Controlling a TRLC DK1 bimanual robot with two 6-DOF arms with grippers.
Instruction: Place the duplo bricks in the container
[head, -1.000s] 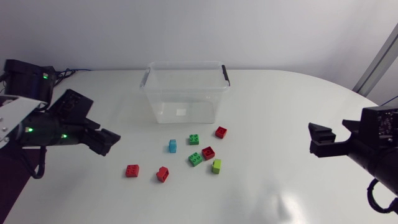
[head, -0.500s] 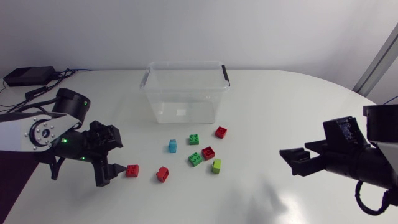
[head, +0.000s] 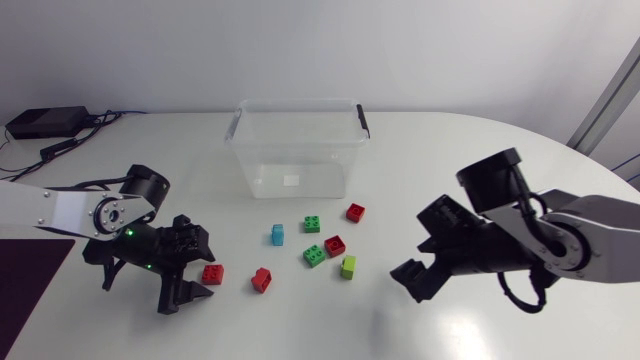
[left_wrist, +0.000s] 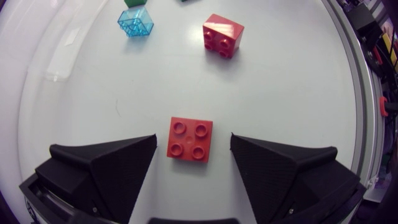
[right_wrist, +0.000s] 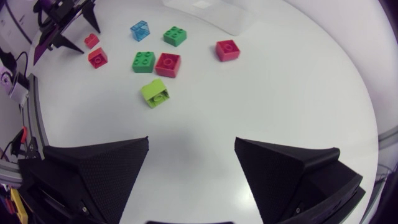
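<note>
A red brick (head: 212, 273) (left_wrist: 189, 138) lies flat on the table between the fingers of my left gripper (head: 205, 268) (left_wrist: 193, 138). The gripper is open, with a gap on each side of the brick. A second red brick (head: 262, 280) (left_wrist: 222, 35) and a blue one (head: 277, 235) (left_wrist: 135, 22) lie ahead of it. My right gripper (head: 412, 255) (right_wrist: 191, 142) hangs open and empty, right of the cluster. The lime brick (head: 348, 266) (right_wrist: 155, 93) is the nearest one ahead of it. The clear container (head: 298, 148) stands at the back with nothing in it.
Between the grippers lie two green bricks (head: 313, 224) (head: 314, 256) and two more red ones (head: 355, 212) (head: 335, 245). The container has black clips on its rim. A black box with cables sits at the table's far left corner (head: 45, 122).
My left gripper has come down and now straddles the red brick, its fingers a little closer together. My right arm has swung in from the table's right edge toward the cluster.
</note>
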